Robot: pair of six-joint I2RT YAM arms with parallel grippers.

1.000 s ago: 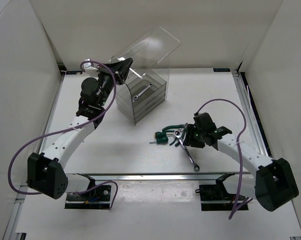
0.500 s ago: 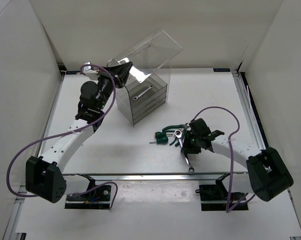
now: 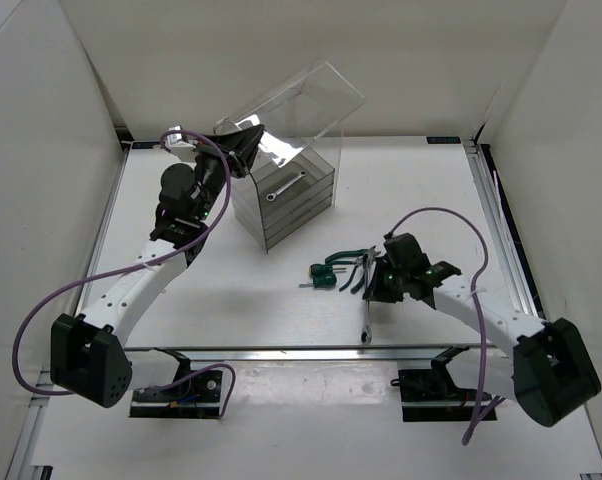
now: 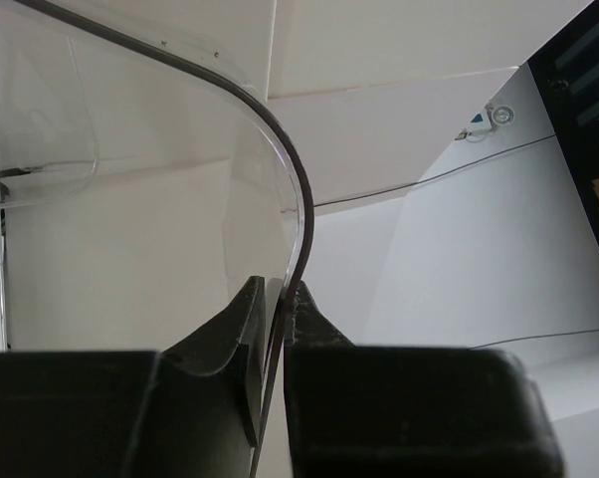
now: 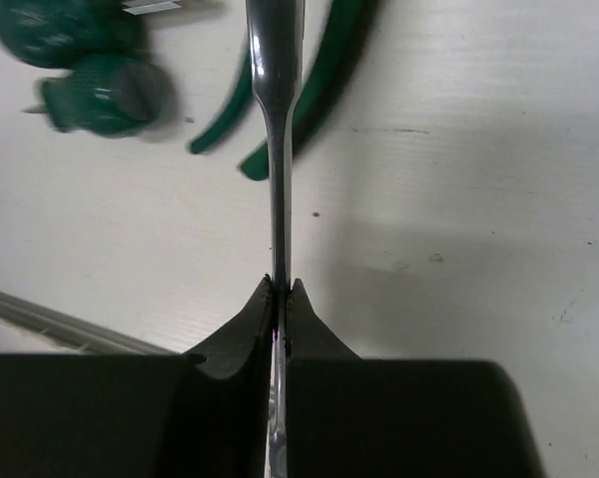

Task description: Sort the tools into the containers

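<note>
The right gripper (image 5: 281, 291) pinches a silver metal wrench (image 5: 280, 149) by its shaft over the white tabletop (image 3: 231, 290), beside green-handled pliers (image 3: 341, 257) and stubby green screwdrivers (image 3: 324, 274). The left gripper (image 4: 277, 299) clamps the tilted clear plastic lid (image 3: 301, 100) of the smoky-clear drawer organiser (image 3: 296, 205), where a second wrench (image 3: 284, 185) lies on top.
</note>
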